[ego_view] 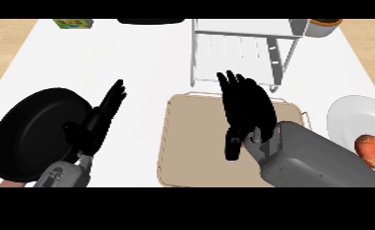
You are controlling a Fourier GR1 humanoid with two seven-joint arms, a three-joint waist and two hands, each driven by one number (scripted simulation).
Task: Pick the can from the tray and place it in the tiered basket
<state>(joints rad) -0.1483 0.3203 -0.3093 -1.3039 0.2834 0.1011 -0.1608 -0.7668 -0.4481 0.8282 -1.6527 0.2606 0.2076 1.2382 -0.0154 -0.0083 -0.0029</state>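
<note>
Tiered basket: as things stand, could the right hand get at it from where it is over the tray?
Probably yes. The right hand is open over the tray, fingers pointing toward the tiered basket just beyond the tray's far edge, with nothing between them. No can is visible; the hand may hide it.

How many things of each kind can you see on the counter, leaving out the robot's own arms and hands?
Black pans: 1
Trays: 1
Tiered baskets: 1
White plates: 1
Green boxes: 1
Total: 5; some cut-off items at the edges left out.
</note>
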